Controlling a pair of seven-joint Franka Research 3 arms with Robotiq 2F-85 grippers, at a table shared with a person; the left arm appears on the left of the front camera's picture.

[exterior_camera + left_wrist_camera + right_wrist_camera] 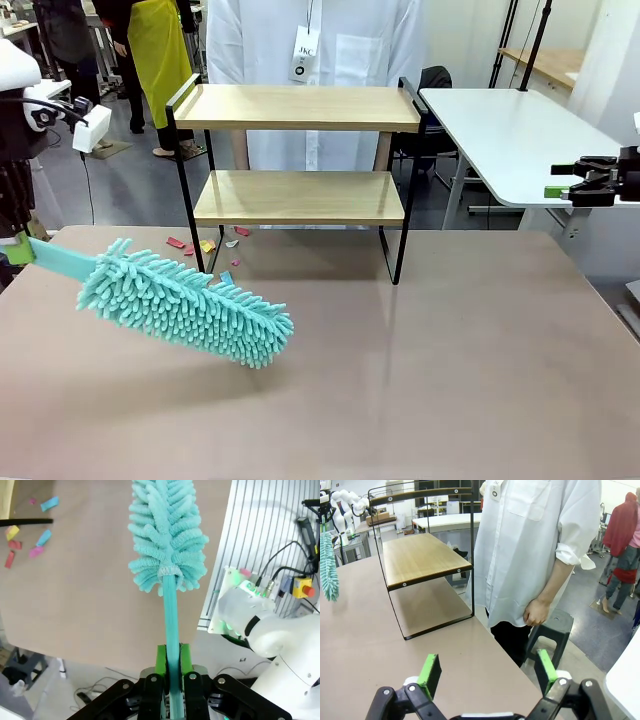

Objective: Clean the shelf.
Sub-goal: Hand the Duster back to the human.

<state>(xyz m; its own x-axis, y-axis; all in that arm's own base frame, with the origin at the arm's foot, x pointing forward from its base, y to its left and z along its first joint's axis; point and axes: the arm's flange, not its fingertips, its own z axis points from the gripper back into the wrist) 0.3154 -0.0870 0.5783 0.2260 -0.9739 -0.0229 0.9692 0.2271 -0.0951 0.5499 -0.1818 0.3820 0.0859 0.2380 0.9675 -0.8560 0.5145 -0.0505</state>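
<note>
On both boards shelf bare, left gripper clamping teal duster, right gripper spread wide

In the front view you see the shelf standing on the desk at the upper middle of the frame, with a person right behind it. The paper scraps lie on the desk by the shelf's lower left leg. The duster stretches across the left middle of the frame, before the shelf, its handle running to the left edge and into the left end effector. The right end effector sits at the right edge, beside the second desk, well apart from the shelf.
</note>
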